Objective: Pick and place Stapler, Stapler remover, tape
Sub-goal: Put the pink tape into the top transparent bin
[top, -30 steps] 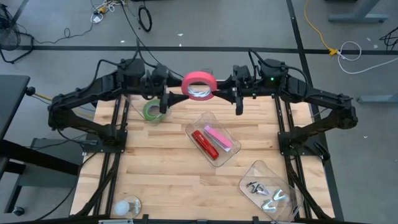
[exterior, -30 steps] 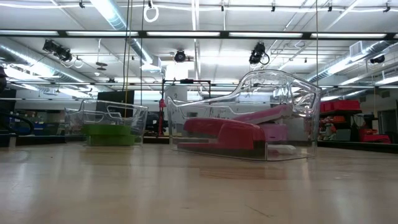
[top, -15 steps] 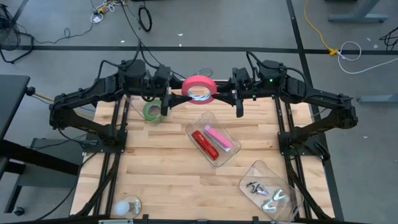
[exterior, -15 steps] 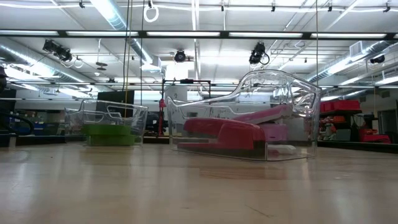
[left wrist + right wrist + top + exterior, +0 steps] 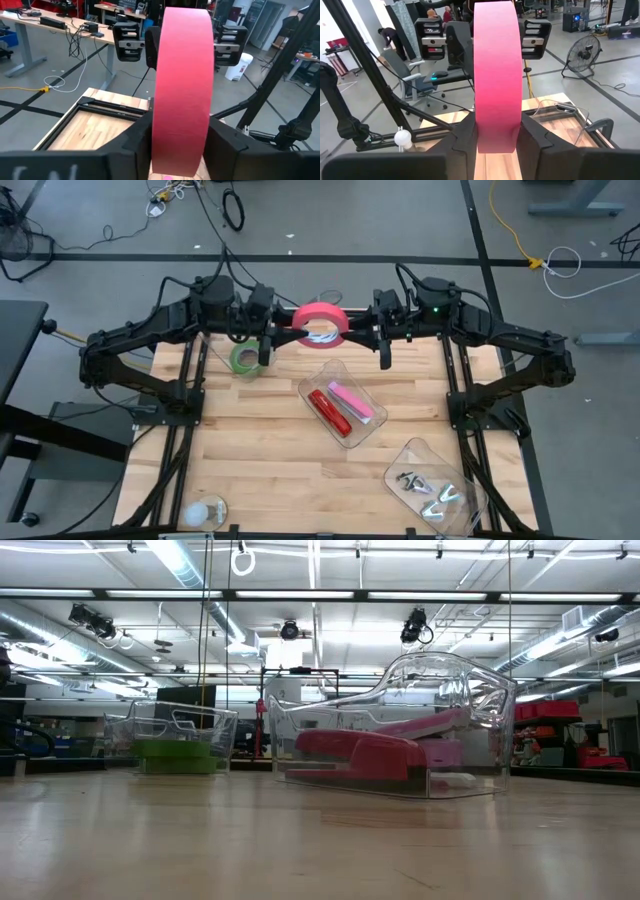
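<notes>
Above the table's far edge, both grippers — left gripper (image 5: 283,337) and right gripper (image 5: 357,332) — clamp the pink tape roll (image 5: 320,318) between them; a clear bin (image 5: 372,425) holding the red stapler (image 5: 328,411) sits mid-table.

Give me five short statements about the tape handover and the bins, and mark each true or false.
1. The pink tape roll is held up between the left gripper and the right gripper. True.
2. The green tape roll is in the right gripper. False: it lies in a clear bin at the table's back left.
3. The red stapler lies in the middle bin. True.
4. The staple removers lie loose on the wood. False: in a clear bin.
5. The right gripper is empty. False: it grips the pink tape roll.
</notes>
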Motion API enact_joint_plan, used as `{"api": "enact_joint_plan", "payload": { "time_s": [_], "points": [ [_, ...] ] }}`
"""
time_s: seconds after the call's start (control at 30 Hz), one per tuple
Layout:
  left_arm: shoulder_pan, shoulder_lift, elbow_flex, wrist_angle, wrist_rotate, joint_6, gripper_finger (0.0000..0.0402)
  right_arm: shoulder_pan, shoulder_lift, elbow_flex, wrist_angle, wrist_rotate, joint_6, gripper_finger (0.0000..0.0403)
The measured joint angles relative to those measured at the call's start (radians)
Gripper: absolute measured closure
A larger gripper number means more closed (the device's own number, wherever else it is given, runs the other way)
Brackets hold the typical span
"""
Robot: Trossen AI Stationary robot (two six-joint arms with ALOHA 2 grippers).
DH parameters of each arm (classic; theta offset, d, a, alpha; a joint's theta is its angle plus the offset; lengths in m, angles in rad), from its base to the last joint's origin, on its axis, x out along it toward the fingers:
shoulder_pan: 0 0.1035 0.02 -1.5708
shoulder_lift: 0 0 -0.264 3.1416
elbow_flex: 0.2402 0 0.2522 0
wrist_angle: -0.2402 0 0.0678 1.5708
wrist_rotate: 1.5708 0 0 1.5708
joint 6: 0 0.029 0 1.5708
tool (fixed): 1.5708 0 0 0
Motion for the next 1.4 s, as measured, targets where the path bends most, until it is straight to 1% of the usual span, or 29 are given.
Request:
{"api": "enact_joint_plan", "payload": {
  "time_s": [0.2, 0.47, 0.63, 0.8, 0.97, 1.2, 1.4],
  "points": [
    [0.000, 0.000, 0.000, 0.001, 0.002, 0.007, 0.0279, 0.000, 0.000, 0.000, 0.000, -0.001, 0.002, 0.0307],
    [0.000, 0.000, 0.000, 0.000, 0.012, 0.002, 0.0268, 0.000, 0.000, 0.000, 0.000, 0.000, 0.001, 0.0307],
    [0.000, 0.000, 0.000, 0.001, 0.024, 0.003, 0.0287, 0.000, 0.000, 0.000, 0.000, -0.002, 0.002, 0.0301],
    [0.000, 0.000, 0.000, 0.002, 0.026, -0.005, 0.0288, 0.000, 0.001, 0.000, 0.007, 0.001, -0.001, 0.0268],
    [0.000, 0.000, -0.001, -0.004, 0.027, -0.005, 0.0278, -0.001, 0.000, 0.000, 0.029, 0.006, 0.009, 0.0230],
    [0.000, 0.000, -0.001, -0.002, 0.027, -0.004, 0.0289, -0.002, 0.000, 0.000, 0.039, 0.005, 0.011, 0.0184],
    [0.005, 0.000, -0.001, -0.051, -0.004, 0.000, 0.0283, -0.002, -0.020, 0.000, 0.098, 0.005, 0.012, 0.0160]
  ]
}}
